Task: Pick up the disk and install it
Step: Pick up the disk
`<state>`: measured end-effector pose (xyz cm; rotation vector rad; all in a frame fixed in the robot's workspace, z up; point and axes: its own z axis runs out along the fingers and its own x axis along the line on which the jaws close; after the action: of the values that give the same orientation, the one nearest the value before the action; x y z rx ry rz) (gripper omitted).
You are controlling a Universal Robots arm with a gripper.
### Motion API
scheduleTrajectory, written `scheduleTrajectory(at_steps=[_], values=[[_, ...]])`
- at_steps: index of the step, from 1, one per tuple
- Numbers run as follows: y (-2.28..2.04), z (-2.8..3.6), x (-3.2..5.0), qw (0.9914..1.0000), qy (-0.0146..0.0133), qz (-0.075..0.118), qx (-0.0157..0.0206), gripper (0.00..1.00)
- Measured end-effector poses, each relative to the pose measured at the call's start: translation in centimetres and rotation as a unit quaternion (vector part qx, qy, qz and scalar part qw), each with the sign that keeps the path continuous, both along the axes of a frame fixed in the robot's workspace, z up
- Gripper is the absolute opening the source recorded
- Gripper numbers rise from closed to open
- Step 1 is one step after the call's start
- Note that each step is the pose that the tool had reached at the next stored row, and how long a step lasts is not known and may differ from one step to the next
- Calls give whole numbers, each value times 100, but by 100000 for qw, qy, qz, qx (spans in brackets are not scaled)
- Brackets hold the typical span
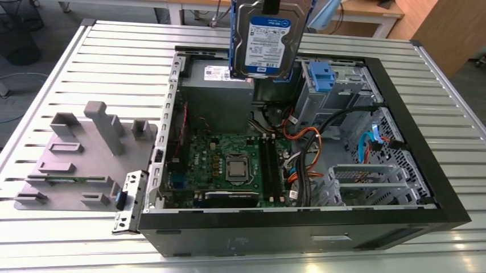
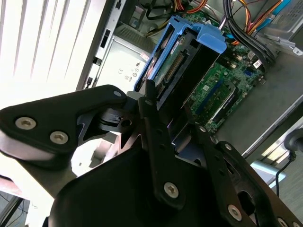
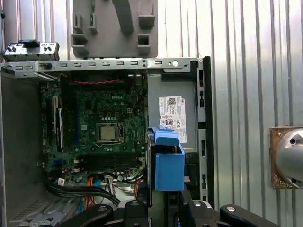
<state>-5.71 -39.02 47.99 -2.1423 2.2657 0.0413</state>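
Observation:
The disk (image 1: pixel 266 40) hangs upright above the open computer case (image 1: pixel 304 227), its blue-and-white label facing the exterior view and blue rails along its sides. My gripper (image 1: pixel 271 5) is shut on the disk's upper end at the top edge of the exterior view. In the second wrist view the black fingers (image 2: pixel 150 111) clamp the disk (image 2: pixel 182 61) from both sides, its connector end pointing up toward my gripper. In the first wrist view the disk's blue rail (image 3: pixel 168 163) sits over the case, beside the power supply, above my gripper (image 3: pixel 163 210).
Inside the case lie a grey power-supply box with a white sticker (image 1: pixel 216 85), a green motherboard (image 1: pixel 227 165), loose cables (image 1: pixel 319 142) and a silver cage with a blue latch (image 1: pixel 322 77). A grey fixture (image 1: pixel 83 153) stands on the slatted table at the exterior view's left.

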Motion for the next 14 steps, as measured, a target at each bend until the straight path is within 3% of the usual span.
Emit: scheduleTrajectory(at_steps=[14], values=[[-31, 1, 0, 100000, 1, 4, -164, 35]])
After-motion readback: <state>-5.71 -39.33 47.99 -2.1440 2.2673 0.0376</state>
